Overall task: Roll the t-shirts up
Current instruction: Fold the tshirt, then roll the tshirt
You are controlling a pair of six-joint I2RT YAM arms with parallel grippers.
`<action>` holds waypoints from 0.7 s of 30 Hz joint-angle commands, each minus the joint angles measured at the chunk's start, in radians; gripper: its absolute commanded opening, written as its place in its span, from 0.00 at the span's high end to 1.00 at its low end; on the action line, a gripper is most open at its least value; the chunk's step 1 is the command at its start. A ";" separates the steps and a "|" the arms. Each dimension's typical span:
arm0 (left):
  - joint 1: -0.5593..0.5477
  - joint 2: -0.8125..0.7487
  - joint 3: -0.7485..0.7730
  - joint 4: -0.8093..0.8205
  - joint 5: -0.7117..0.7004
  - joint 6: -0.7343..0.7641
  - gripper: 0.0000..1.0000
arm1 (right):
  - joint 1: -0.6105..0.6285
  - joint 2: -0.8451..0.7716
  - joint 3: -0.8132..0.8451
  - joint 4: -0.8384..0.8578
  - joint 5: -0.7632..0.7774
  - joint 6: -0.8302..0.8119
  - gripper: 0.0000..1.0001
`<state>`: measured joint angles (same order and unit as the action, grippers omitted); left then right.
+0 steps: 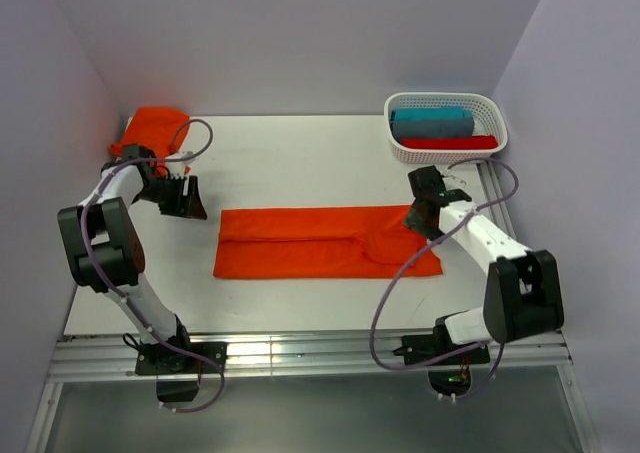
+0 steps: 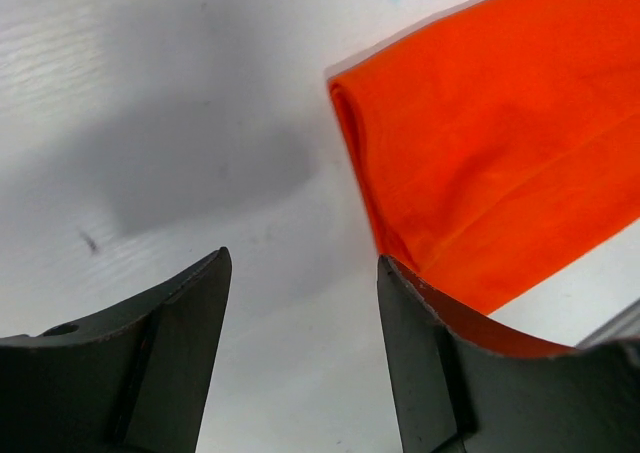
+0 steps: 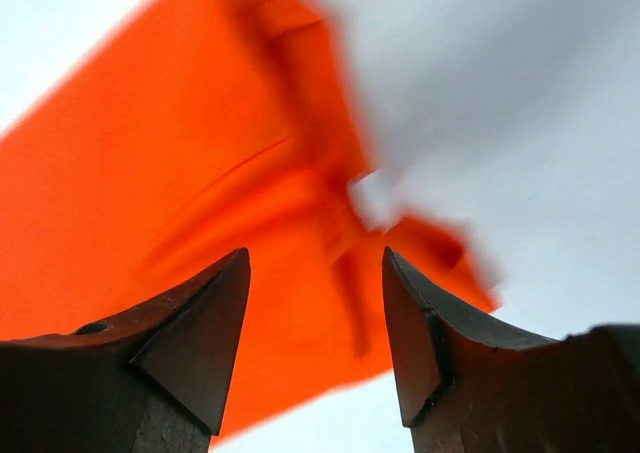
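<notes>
A bright orange t-shirt (image 1: 325, 241) lies folded into a long flat strip across the middle of the table. A second orange t-shirt (image 1: 155, 128) sits bunched in the back left corner. My left gripper (image 1: 190, 205) is open just left of the strip's left end. In the left wrist view its gripper (image 2: 305, 273) frames bare table, with the t-shirt's folded end (image 2: 500, 133) up to the right. My right gripper (image 1: 415, 223) hovers over the strip's right end. The right wrist view shows that gripper (image 3: 315, 273) open and empty above the blurred t-shirt (image 3: 200, 173).
A white lattice basket (image 1: 440, 97) stands at the back right, holding a teal roll (image 1: 432, 123) and a red roll (image 1: 450, 143). Walls close in the table on the left, back and right. A metal rail (image 1: 310, 358) runs along the near edge.
</notes>
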<state>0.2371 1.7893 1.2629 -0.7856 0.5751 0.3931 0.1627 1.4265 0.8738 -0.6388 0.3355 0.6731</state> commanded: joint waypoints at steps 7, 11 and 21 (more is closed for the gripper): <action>-0.059 0.085 0.061 -0.021 0.158 -0.103 0.34 | 0.489 -0.036 0.225 -0.019 -0.038 0.295 0.48; -0.061 0.125 0.072 -0.018 0.177 -0.111 0.34 | 0.671 0.167 0.416 -0.018 -0.019 0.361 0.53; -0.061 0.151 0.073 -0.035 0.193 -0.076 0.33 | 0.914 0.656 1.052 -0.080 -0.055 0.393 0.57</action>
<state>0.1749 1.9297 1.3029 -0.7994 0.7185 0.2943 1.0393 1.9869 1.7519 -0.6495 0.2783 1.0420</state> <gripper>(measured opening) 0.667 0.432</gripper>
